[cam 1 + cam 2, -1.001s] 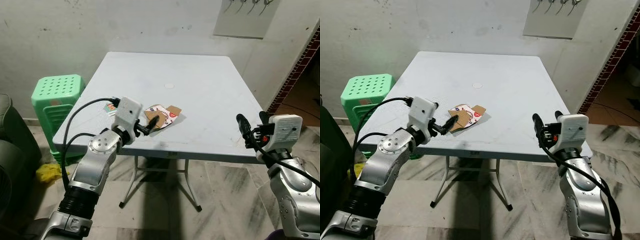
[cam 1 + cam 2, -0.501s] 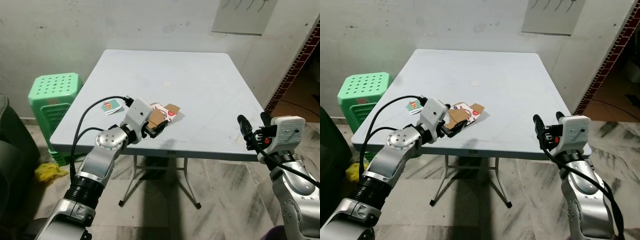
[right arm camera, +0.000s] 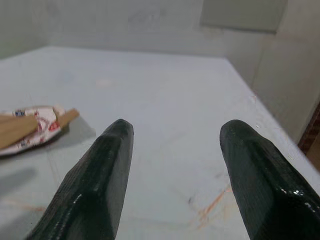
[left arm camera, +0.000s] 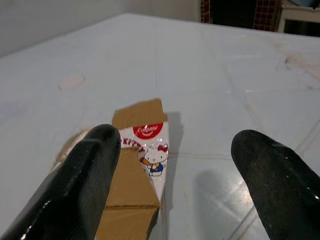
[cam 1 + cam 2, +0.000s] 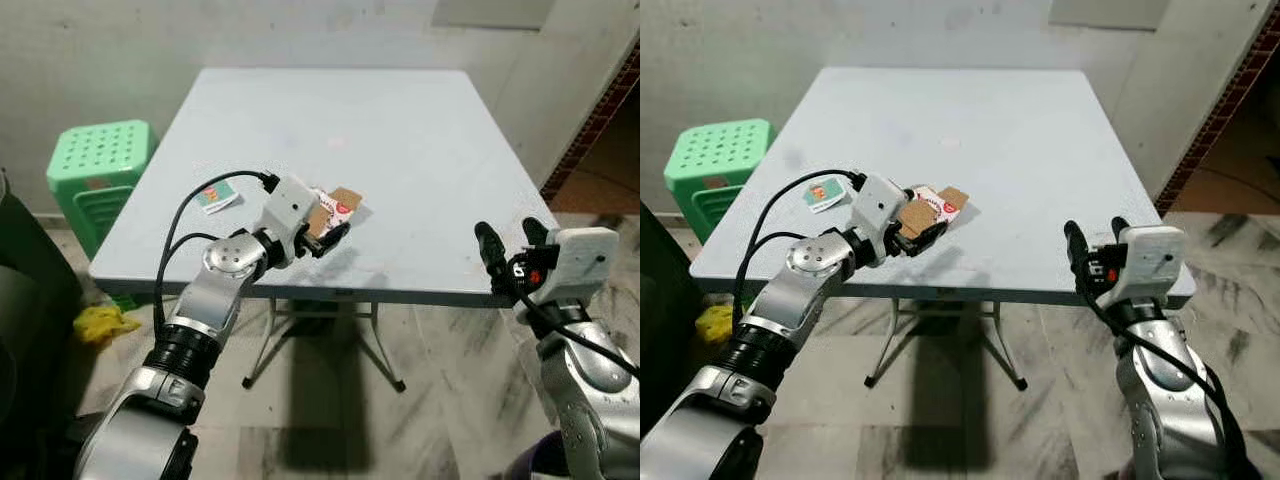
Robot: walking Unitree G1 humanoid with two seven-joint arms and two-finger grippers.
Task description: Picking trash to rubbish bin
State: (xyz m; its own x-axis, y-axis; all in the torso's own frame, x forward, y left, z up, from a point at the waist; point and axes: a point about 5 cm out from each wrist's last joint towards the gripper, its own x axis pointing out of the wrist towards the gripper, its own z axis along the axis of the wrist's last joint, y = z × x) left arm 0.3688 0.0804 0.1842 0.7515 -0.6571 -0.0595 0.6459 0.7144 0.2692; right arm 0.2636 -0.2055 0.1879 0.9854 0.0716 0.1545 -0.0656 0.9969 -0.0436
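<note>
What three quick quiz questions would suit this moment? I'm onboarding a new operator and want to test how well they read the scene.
1. True or false: the left hand has its fingers spread, with the flattened toothpaste carton lying on the table below and beyond them.
2. What small item lies on the table to the robot's left of the carton?
   A. a small printed card
   B. a metal spoon
   C. a glass bottle
3. Fill in: the green object standing on the floor beside the table is a plastic ____.

Key: 1 true; 2 A; 3 stool.
</note>
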